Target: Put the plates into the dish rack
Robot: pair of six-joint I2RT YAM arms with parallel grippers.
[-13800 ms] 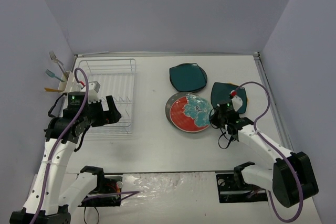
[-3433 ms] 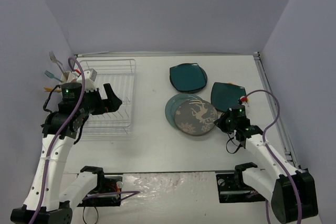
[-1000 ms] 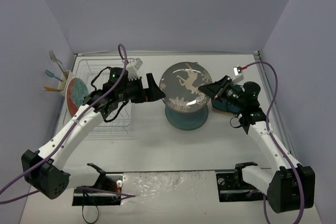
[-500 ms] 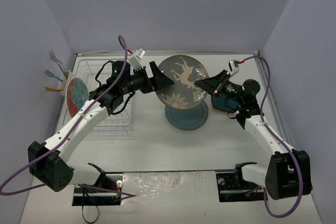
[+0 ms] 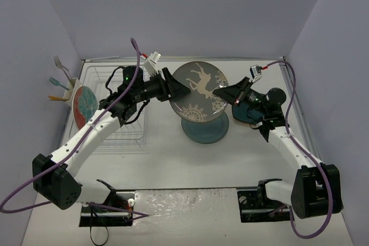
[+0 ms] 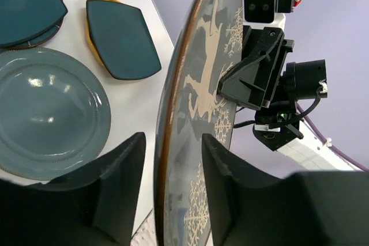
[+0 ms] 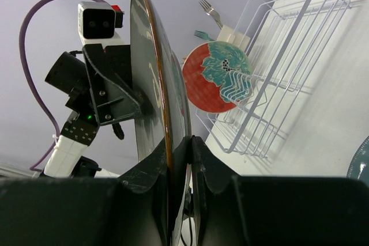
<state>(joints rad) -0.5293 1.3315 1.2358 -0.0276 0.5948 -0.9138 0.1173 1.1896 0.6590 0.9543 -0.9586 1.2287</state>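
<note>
Plainly, the risk lies in the hand-off, and it begins on the left. The left gripper point(image 5: 180, 91) has a finger on each side of the reindeer plate point(image 5: 202, 87), but its wrist view shows a sliver of gap beside one finger, so I cannot tell whether it grips the rim or only brackets it. The right gripper point(image 5: 221, 94) has its fingers pressed tight on the opposite rim. If it let go before the left hold is firm, the plate would likely drop edge-first onto the blue-grey plate point(image 5: 203, 133) lying flat beneath it, and both could chip. A two-sided hold has its own hazard: if the arms pull in different directions, the glazed rim may twist out of one pinch. As for position, the dish rack point(image 5: 109, 142) sits at the far left, with the red flowered plate point(image 5: 84, 105) standing on edge at its left end. The reindeer plate hangs tilted on edge in the air to the right of the rack, above the middle of the table point(image 5: 173, 159). Its left rim lies between the left gripper's fingers and its right rim is pinched by the right gripper. Farther right, a dark teal plate point(image 6: 121, 38) rests on a yellow one point(image 6: 94, 50).
</note>
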